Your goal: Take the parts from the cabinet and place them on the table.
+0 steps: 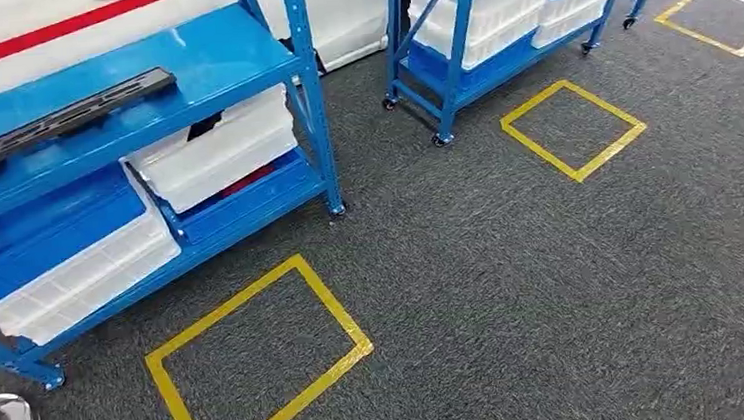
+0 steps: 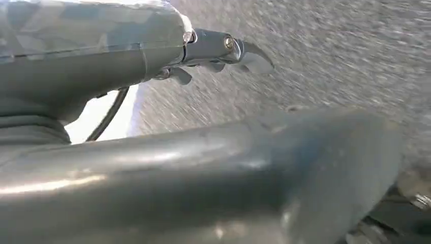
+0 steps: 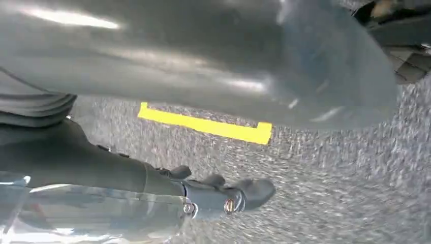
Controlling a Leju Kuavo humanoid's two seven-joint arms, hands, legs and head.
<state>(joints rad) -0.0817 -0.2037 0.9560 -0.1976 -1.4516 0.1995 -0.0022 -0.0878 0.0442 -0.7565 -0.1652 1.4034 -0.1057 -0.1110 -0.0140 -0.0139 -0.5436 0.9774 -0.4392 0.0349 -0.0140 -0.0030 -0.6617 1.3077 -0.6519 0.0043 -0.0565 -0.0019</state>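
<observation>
Racks are standing on the grey carpet (image 1: 515, 289), three of them, all blue: the near rack (image 1: 302, 75) at my left, a wheeled rack (image 1: 453, 83) farther off and a third partly in view beyond it. Yellow tape squares are showing on the floor; I am counting two whole ones, the near square (image 1: 260, 364) in front of the near rack and a second square (image 1: 574, 129) beside the wheeled rack, plus parts of two more at the picture's edges. White bins (image 1: 218, 152) are sitting on the near rack's lower shelf, two of them, with blue bins among them, and more white bins are stacked in the wheeled rack.

One part (image 1: 68, 120) is lying on the top shelf of the near rack. It is looking long, flat and black, a narrow bar with slots cut along its length, lying at a slant across the blue shelf, nothing touching it.

My left hand (image 2: 223, 53) is hanging over the carpet with nothing in it, its fingers only loosely bent and apart. My right hand (image 3: 223, 195) is hanging the same way, released and carrying nothing, near a yellow tape strip (image 3: 203, 124) on the floor.
</observation>
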